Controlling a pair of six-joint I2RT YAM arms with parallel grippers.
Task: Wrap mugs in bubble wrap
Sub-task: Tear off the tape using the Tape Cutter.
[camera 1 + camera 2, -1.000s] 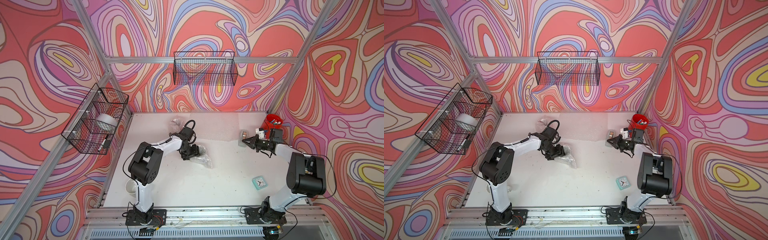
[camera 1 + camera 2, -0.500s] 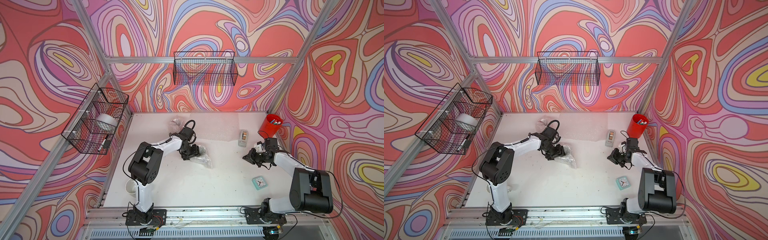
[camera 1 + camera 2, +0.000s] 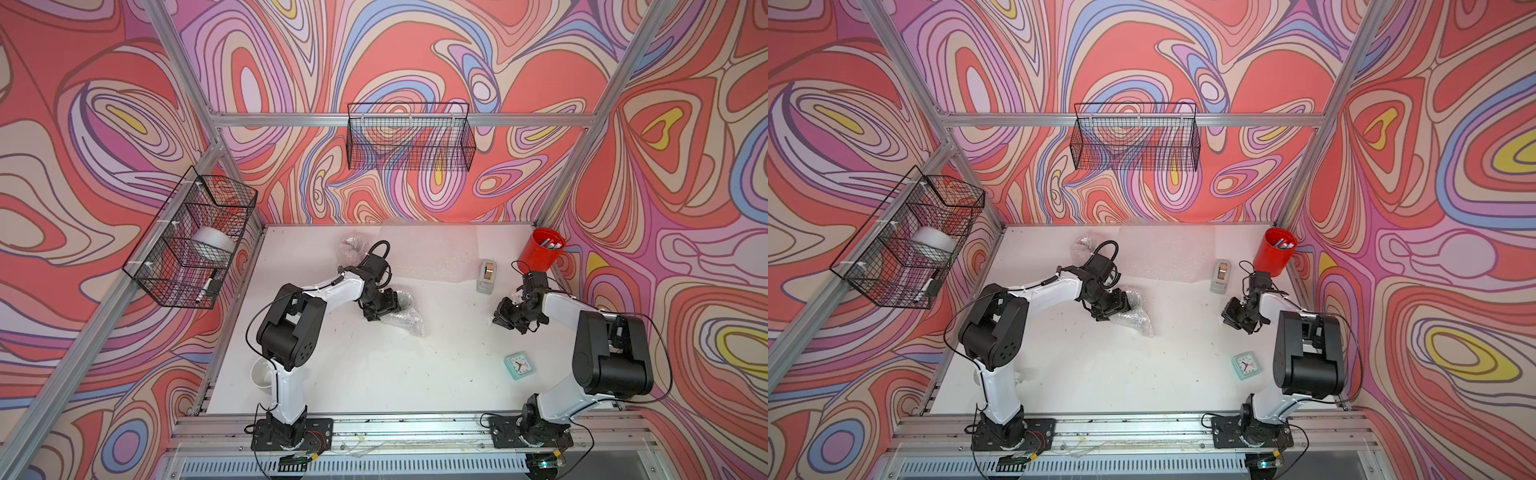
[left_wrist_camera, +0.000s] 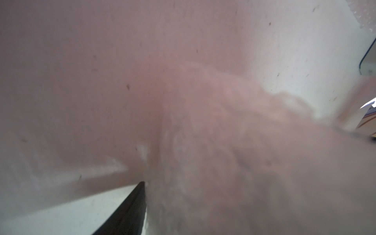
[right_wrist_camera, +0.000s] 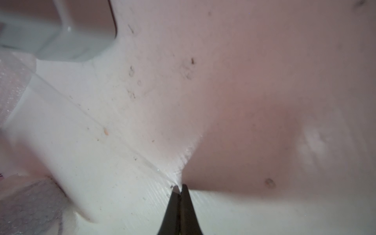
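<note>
In both top views my left gripper sits on a crumpled bubble wrap bundle at mid-table. In the left wrist view one dark finger presses against the bundle; the other finger is hidden. What is inside I cannot make out. A second wrapped bundle lies at the back. A flat bubble wrap sheet lies behind. A white mug stands by the left arm's base. My right gripper is shut on a strip of clear tape.
A tape dispenser stands behind the right gripper, a red pen cup in the back right corner. A small clock lies front right. Wire baskets hang on the left wall and the back wall.
My right gripper has pulled away from the tape dispenser toward the front of the table. The left arm and its bundle have stayed put.
</note>
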